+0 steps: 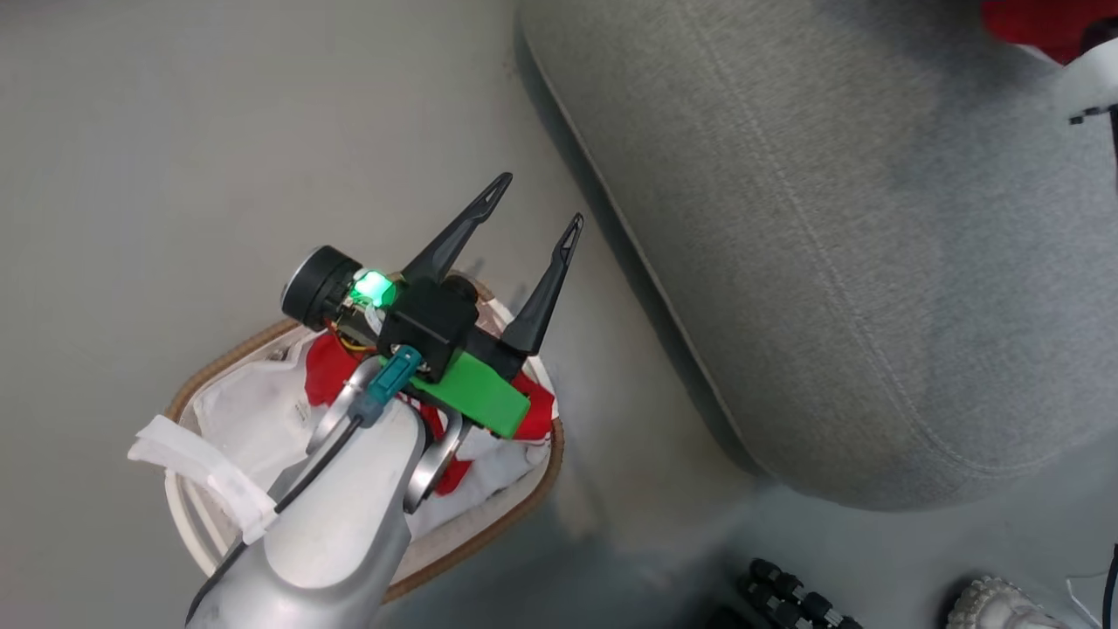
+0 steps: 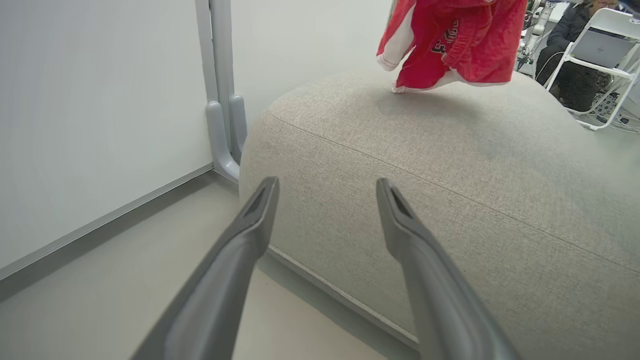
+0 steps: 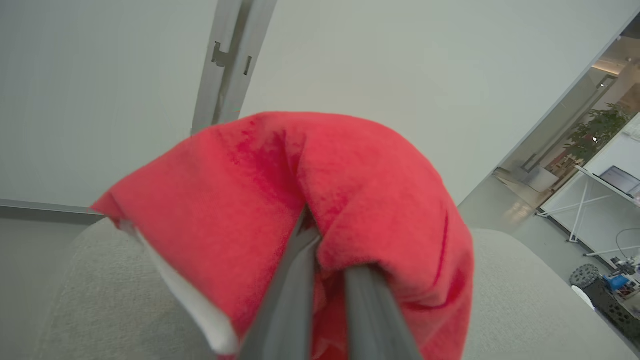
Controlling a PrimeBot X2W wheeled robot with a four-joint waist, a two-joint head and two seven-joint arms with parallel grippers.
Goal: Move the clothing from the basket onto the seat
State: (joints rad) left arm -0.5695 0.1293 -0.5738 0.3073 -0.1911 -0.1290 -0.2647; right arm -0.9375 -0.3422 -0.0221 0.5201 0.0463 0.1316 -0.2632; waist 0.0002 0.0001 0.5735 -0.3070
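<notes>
The basket (image 1: pixel 502 517) stands on the floor at the lower left of the head view, with red and white clothing (image 1: pixel 327 367) lying on its white liner (image 1: pixel 249 411). Above it my left gripper (image 1: pixel 534 203) is open and holds nothing; in the left wrist view its fingers (image 2: pixel 326 185) point at the side of the grey seat (image 2: pixel 450 165). Another red garment (image 2: pixel 450 45) with white panels hangs over the seat's top, its lower edge near the cushion. My right gripper (image 3: pixel 325 250) is shut on this garment (image 3: pixel 280 190), whose folds cover the fingertips. The garment (image 1: pixel 1035 26) also shows over the seat (image 1: pixel 830 218).
A white wall with a grey upright post (image 2: pixel 222 90) stands behind the seat. At the far right a person (image 2: pixel 570 30) sits by a white folding chair (image 2: pixel 607 50). Dark wheeled gear (image 1: pixel 786 594) lies on the floor near the seat's front corner.
</notes>
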